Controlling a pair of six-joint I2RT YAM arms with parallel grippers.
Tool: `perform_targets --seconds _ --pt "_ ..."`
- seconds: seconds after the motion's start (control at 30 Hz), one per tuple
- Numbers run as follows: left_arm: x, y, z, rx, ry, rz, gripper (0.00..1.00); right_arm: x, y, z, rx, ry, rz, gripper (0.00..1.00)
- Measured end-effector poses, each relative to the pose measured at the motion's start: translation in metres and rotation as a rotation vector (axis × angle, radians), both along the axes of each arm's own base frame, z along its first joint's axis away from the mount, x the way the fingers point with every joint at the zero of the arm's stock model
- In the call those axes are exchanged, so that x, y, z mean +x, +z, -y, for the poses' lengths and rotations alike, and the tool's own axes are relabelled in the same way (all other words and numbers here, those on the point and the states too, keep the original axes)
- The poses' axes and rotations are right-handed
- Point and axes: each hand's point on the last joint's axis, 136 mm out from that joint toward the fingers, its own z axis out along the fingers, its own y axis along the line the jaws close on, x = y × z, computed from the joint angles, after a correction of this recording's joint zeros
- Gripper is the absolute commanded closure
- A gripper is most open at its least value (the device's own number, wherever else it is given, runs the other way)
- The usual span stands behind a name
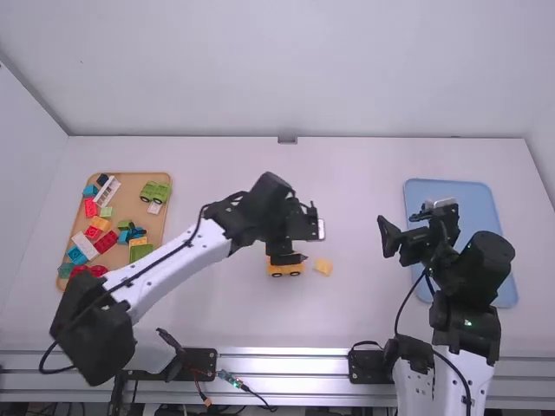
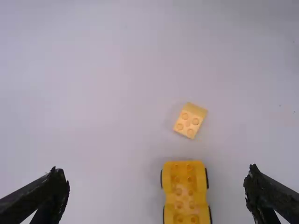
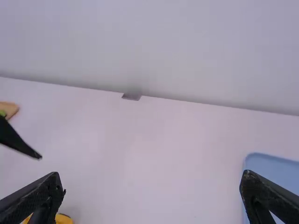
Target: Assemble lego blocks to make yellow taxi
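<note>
Closed in, in the high view, by a smooth, plain white back wall at twelve o'clock, a white side wall at ten and another white side wall at two. Floored between them with a flat white tabletop, edged at six with ribbed silver metal rails. Marked at twelve, where wall meets table, by a small grey rectangular piece. Lit softly.

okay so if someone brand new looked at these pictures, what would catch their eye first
Probably the left arm, its long white link slanting across the table to the middle. Below its open jaws sits the yellow wheeled car base, a small pale-yellow block lying loose near its end. Next, likely, the jumble of bright bricks on the brown tray at the table's left.
</note>
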Motion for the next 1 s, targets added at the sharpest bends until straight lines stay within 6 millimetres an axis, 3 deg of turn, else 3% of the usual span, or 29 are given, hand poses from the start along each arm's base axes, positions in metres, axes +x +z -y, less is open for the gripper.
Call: perform_targets --seconds 0.17,0.27,0.3,0.4,0.47,0.5,0.53,0.63,0.83,1.0 --pt "0.012 -0.010 -0.049 -0.068 0.145 0.026 0.01 0.001 0.005 -0.031 -0.061 0.202 0.080 0.01" --pt "0.004 -0.024 -0.068 -0.086 0.195 0.006 0.01 0.009 -0.024 -0.054 -0.082 0.339 0.030 0.01" --pt "0.002 -0.026 -0.069 -0.088 0.191 0.007 0.01 0.010 -0.029 -0.058 -0.085 0.360 0.020 0.01" --pt "-0.012 -0.039 -0.066 -0.137 0.104 0.026 0.01 0.018 -0.077 -0.086 -0.130 0.522 -0.068 0.01" --pt "-0.014 -0.042 -0.065 -0.170 0.079 0.033 0.01 0.018 -0.097 -0.097 -0.150 0.587 -0.105 0.01" --pt "-0.017 -0.046 -0.066 -0.211 0.060 0.036 0.01 0.015 -0.118 -0.108 -0.173 0.654 -0.141 0.01" --pt "-0.017 -0.047 -0.067 -0.218 0.057 0.039 0.01 0.014 -0.121 -0.109 -0.178 0.667 -0.145 0.01" --pt "-0.018 -0.057 -0.072 -0.300 0.038 0.043 0.01 0.004 -0.157 -0.127 -0.225 0.804 -0.185 0.01" --pt "-0.021 -0.072 -0.067 -0.373 0.016 0.003 0.01 -0.008 -0.187 -0.136 -0.268 0.931 -0.209 0.01" --pt "-0.013 -0.083 -0.061 -0.417 0.035 -0.042 0.01 0.003 -0.207 -0.136 -0.292 0.921 -0.136 0.01"
